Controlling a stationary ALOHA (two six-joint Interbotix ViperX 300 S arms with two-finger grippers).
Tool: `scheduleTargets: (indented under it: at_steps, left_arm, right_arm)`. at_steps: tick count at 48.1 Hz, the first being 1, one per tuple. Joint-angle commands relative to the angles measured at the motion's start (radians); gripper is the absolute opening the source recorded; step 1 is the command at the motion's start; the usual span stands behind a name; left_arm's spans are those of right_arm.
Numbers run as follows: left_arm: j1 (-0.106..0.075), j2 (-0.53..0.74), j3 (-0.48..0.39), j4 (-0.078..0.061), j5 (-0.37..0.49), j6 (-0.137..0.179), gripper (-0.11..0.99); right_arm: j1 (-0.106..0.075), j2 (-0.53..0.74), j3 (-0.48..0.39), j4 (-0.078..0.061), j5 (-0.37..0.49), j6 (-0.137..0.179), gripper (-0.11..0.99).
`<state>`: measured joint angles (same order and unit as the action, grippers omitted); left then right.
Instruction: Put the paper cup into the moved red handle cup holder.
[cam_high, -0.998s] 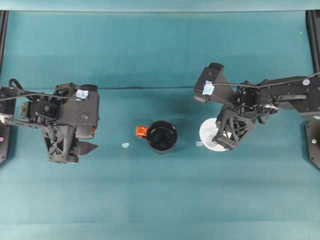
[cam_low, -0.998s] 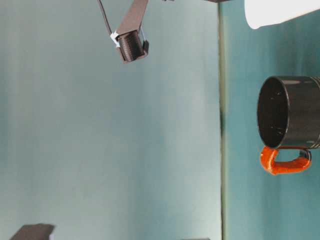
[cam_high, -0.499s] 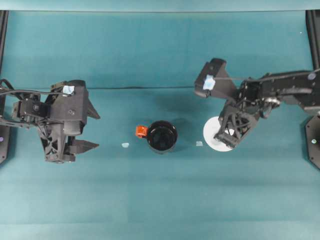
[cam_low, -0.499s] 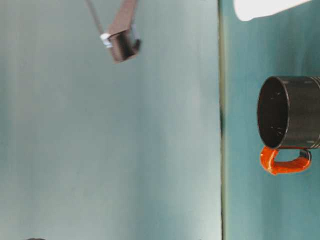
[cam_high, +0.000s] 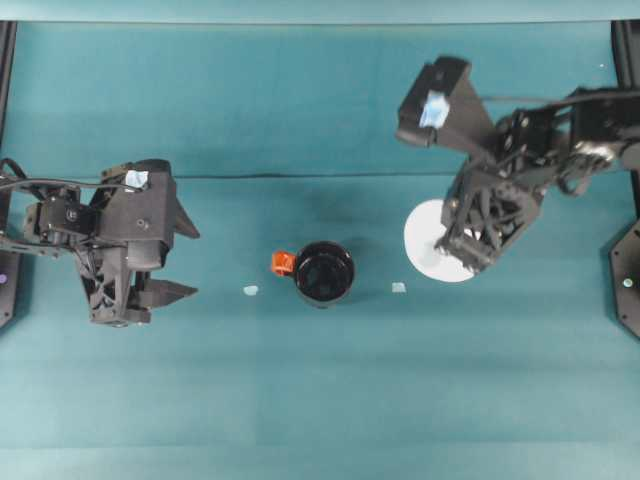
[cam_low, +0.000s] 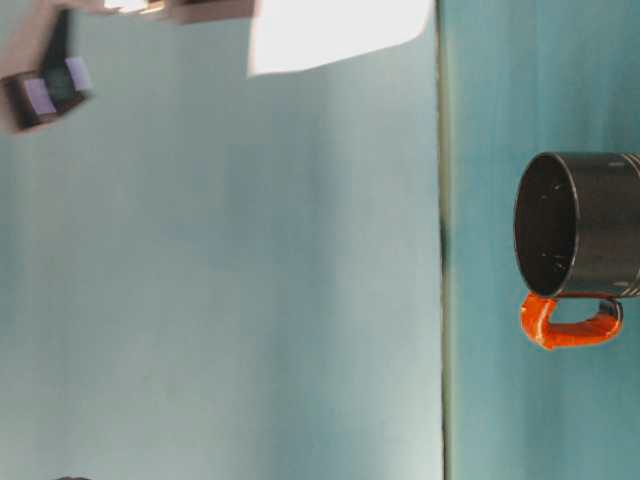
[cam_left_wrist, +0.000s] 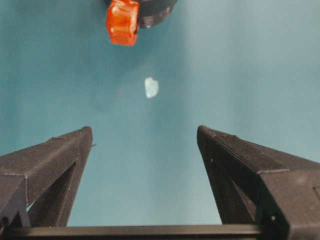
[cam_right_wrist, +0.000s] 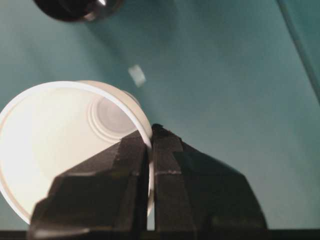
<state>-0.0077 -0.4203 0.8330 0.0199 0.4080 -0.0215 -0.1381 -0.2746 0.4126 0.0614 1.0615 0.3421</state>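
Teal table (cam_high: 320, 400) | I see right gripper (cam_right_wrist: 150, 145) pinching paper cup (cam_right_wrist: 60, 145) rim, lifted; left gripper (cam_left_wrist: 145, 145) wide open, empty; red handle cup holder (cam_high: 324, 272) between them

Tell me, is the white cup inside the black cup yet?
Not yet. The right gripper pinches the paper cup by its rim, off to one side of the red handle cup holder, which looks empty.

Teal tabletop (cam_high: 320, 400) — plain pale wall (cam_low: 250, 300)
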Motion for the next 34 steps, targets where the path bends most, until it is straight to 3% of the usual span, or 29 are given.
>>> scheduleTargets:
  at_steps: [1,22,34]
  left_arm:
    - [-0.002,-0.011,-0.011,0.002,-0.005,0.002,0.94]
    - [-0.002,-0.015,-0.011,0.002,-0.005,0.000,0.94]
    - [-0.002,-0.015,-0.011,0.002,-0.005,-0.002,0.94]
  right_arm:
    - [0.003,-0.034,-0.064,0.005,0.002,0.011,-0.10]
    - [0.008,0.048,-0.149,-0.005,0.005,0.003,-0.10]
    - [0.008,0.103,-0.167,-0.006,-0.049,0.005,-0.10]
